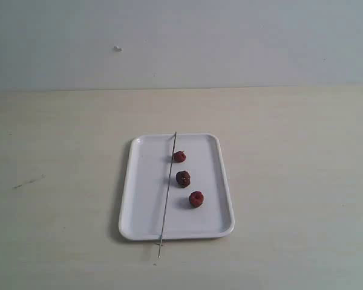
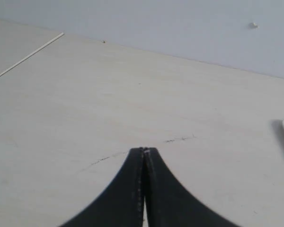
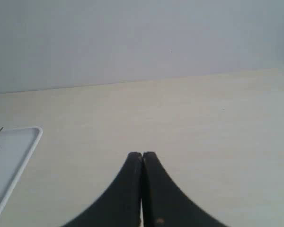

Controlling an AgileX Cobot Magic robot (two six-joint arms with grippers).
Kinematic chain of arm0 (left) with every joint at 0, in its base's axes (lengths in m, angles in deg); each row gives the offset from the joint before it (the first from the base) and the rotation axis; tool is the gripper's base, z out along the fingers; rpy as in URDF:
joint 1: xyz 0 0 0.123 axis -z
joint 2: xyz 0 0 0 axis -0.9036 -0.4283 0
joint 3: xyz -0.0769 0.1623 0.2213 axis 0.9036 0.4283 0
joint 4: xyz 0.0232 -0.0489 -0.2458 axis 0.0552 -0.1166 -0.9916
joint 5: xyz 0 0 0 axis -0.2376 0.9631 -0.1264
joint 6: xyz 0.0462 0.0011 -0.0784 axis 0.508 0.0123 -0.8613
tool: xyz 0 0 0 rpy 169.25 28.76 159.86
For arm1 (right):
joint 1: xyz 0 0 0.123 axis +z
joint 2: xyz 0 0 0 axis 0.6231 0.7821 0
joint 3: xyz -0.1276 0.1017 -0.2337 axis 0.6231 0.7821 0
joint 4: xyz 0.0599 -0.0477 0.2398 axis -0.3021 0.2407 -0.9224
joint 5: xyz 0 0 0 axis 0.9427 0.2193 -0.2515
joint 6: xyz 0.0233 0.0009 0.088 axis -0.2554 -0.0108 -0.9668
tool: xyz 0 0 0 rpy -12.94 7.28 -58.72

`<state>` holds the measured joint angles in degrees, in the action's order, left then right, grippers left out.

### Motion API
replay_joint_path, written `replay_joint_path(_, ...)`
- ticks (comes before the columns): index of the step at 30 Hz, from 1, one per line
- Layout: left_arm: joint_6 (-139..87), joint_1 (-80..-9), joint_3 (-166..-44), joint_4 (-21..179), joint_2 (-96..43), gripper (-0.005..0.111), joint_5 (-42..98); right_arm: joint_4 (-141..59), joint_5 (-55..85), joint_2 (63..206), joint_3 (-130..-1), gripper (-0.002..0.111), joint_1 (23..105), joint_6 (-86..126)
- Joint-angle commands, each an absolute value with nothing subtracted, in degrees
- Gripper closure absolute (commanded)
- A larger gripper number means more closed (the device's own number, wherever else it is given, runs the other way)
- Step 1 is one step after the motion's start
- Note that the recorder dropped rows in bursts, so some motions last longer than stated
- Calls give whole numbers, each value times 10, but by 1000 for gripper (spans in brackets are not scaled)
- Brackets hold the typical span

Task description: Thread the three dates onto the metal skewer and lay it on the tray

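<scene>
The left gripper (image 2: 144,150) is closed: its two black fingers (image 2: 125,189) press together along their inner edges and taper to one blunt tip, pointing out over the desk (image 2: 85,104). The right gripper (image 3: 142,154) matches it, black fingers (image 3: 163,194) pressed tip to tip, also pointing out over the desk.

Pale beige, matte wooden-looking tabletop (image 1: 60,199), marked by a faint dark scuff (image 1: 28,181) on the left. Directly on it, near the middle: flat white rectangular tray (image 1: 142,199), rounded corners, low raised rim. Thin grey metal skewer (image 1: 169,187) overhanging the tray's near rim; contact with the tabletop unclear.
</scene>
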<state>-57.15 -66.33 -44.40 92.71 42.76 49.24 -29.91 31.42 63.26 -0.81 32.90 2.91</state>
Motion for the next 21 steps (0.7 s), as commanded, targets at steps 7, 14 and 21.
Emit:
replay_joint_path(7, -574, -659, -444, 928, 431, 107, 491, -297, 311, 629, -6, 108, 325, 32)
replay_joint_path(14, -574, -659, -444, 928, 431, 107, 491, -297, 312, 629, -6, 108, 325, 32)
replay_joint_path(21, -580, -659, -444, 948, 431, 107, 380, -297, 312, 629, -6, 108, 325, 32)
